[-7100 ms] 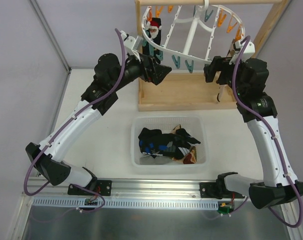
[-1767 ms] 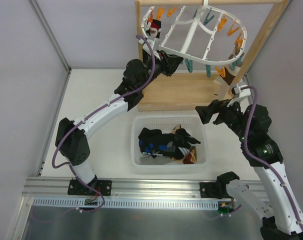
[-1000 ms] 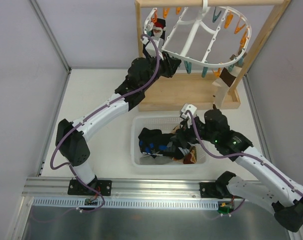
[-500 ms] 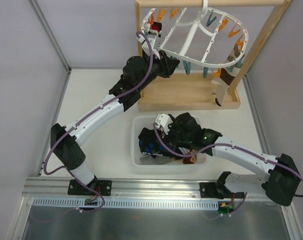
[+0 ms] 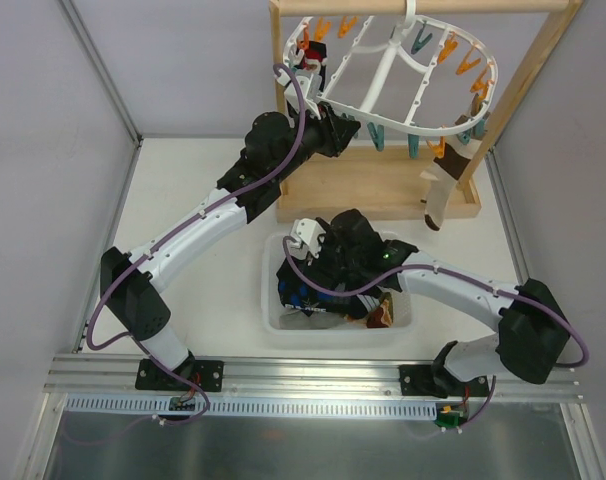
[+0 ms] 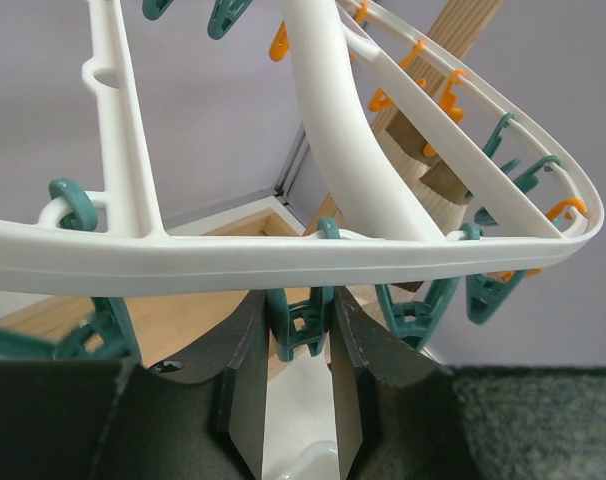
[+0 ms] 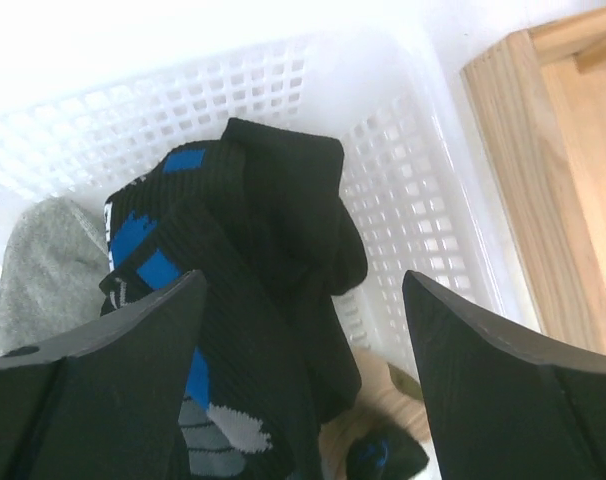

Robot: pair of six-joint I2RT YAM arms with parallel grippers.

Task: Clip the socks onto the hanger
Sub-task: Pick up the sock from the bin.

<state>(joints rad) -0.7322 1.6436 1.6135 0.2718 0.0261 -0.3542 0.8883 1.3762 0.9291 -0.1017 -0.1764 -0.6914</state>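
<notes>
**Top view.** White plastic oval ring hanger (image 5: 390,60), top centre, hung from a wooden stand frame (image 5: 528,70). A brown-and-cream striped sock (image 5: 438,185) is clipped at the hanger's right rim. Left gripper (image 5: 351,127) at the hanger's near rim. Right gripper (image 5: 318,272) over a white mesh basket (image 5: 283,322) of loose socks, centre frame.

**Left wrist view.** Left gripper (image 6: 299,345) pinches a teal clothespin (image 6: 301,318) hanging from the rim, lower centre.

**Right wrist view.** Right gripper (image 7: 303,290) spread wide above a black sock with blue marks (image 7: 273,220), centre, lying in the basket.
</notes>
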